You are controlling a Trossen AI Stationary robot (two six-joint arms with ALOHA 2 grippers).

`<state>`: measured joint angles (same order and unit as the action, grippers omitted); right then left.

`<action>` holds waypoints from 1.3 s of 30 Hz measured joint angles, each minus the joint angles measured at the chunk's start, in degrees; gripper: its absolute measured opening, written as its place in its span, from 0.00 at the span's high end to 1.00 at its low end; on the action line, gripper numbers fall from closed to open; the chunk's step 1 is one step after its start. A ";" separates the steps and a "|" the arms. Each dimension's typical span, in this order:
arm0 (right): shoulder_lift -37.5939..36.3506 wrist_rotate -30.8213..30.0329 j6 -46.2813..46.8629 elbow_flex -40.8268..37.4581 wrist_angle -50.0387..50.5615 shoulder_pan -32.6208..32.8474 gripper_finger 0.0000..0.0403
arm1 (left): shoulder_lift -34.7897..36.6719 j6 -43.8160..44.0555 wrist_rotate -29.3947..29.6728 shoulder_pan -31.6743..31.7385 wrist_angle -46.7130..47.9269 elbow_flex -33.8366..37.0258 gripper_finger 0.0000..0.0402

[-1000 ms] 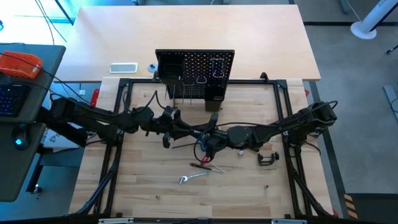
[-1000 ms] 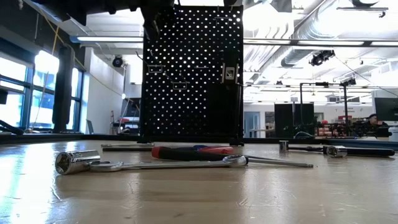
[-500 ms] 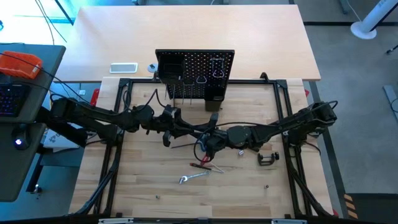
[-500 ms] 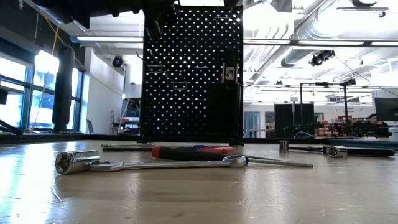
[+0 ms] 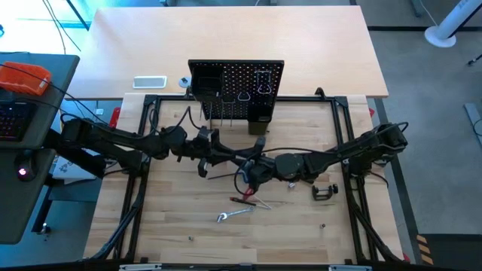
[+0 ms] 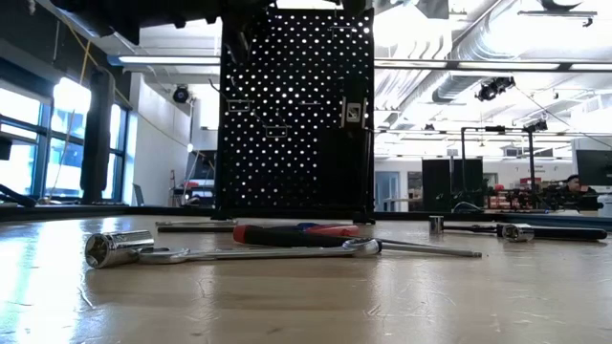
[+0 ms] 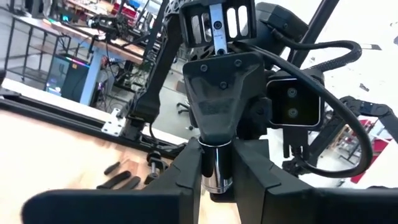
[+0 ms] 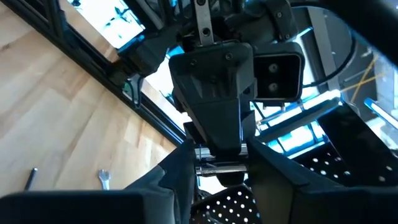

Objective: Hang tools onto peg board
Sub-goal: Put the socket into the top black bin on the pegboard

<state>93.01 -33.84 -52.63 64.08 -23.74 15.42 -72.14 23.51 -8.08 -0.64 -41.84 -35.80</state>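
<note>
Above the table's middle, my left gripper (image 5: 228, 158) and my right gripper (image 5: 251, 167) meet tip to tip, the left shut on one silver chrome tool (image 7: 217, 169), the right opening around it. In the high view the grippers hide most of it. The peg board (image 5: 236, 90) stands upright at the far side and fills the middle of the low view (image 6: 296, 115). On the table lie a red-handled screwdriver (image 5: 245, 199), a silver wrench (image 5: 233, 214) and a black C-clamp (image 5: 324, 192). The low view shows a socket (image 6: 120, 248) by the wrench (image 6: 258, 253). My left gripper pinches the tool's round chrome barrel (image 7: 217, 177) between its two fingers (image 7: 186, 177), coming level from the table's left. The tool is lifted clear of the table. My right gripper has the tool's other silver end (image 8: 219, 168) between its fingers (image 8: 180, 180), coming level from the table's right, facing the left gripper. My left gripper's body hides the rest of the tool in this view.
A black metal frame (image 5: 147, 150) runs around the wooden work surface. A ratchet-like silver tool (image 6: 516, 231) lies to the right in the low view. Small bits (image 5: 323, 224) lie near the front. Bare wood lies between the tools and the near edge.
</note>
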 joint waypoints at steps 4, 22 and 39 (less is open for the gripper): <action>0.00 -2.26 -0.92 0.02 -1.77 0.19 0.68 | 0.89 -1.78 -0.02 0.02 1.79 -1.25 0.88; -3.98 -16.75 -2.42 0.08 -0.82 1.99 0.67 | 12.99 -21.11 8.58 -0.11 32.51 -14.06 0.88; -4.20 -18.24 10.43 0.06 14.32 1.96 0.67 | 11.96 -46.56 31.09 1.37 54.61 -38.62 0.88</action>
<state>88.82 -52.07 -42.19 64.14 -9.42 17.38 -60.18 -23.05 23.01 0.72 12.76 -74.42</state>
